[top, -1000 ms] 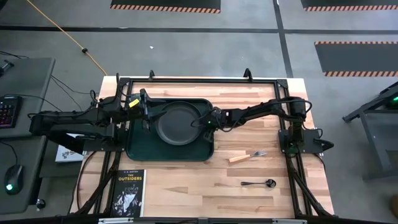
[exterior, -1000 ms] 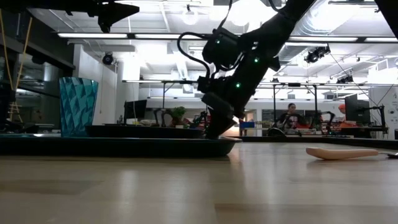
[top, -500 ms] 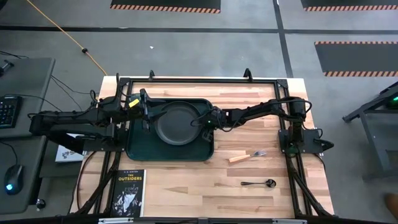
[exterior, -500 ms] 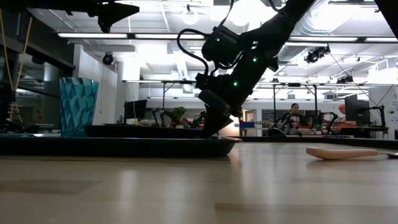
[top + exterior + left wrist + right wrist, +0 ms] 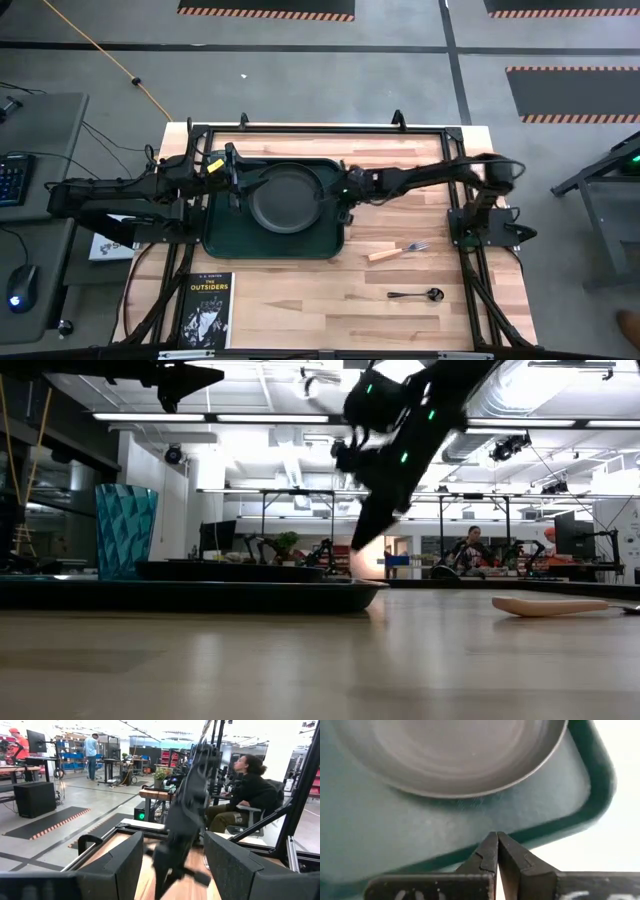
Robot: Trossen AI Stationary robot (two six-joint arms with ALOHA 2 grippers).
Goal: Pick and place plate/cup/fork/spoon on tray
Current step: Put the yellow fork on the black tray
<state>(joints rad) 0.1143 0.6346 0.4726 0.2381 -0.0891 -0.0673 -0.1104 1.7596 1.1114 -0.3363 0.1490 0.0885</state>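
Observation:
The dark plate [image 5: 285, 197] lies flat in the dark green tray [image 5: 225, 240]; the right wrist view shows its rim [image 5: 470, 790]. The teal cup [image 5: 125, 530] stands upright in the tray, toward its left end in the low view. The tan-handled fork [image 5: 393, 251] and the dark spoon [image 5: 416, 295] lie on the wood right of the tray. My right gripper [image 5: 497, 840] is shut and empty, raised above the tray's right rim [image 5: 358, 545]. My left gripper [image 5: 175, 865] is open and empty, held high over the tray's left end [image 5: 236, 185].
A black book with white lettering [image 5: 207, 308] lies at the table's near left corner. Bare wood lies between the tray and the fork. A black frame [image 5: 320, 128] runs round the table. People sit and stand in the room beyond the table.
My right gripper has risen from the plate's right rim and drawn back a little toward the table's right edge, now clear above the tray's rim. The plate stays flat in the tray.

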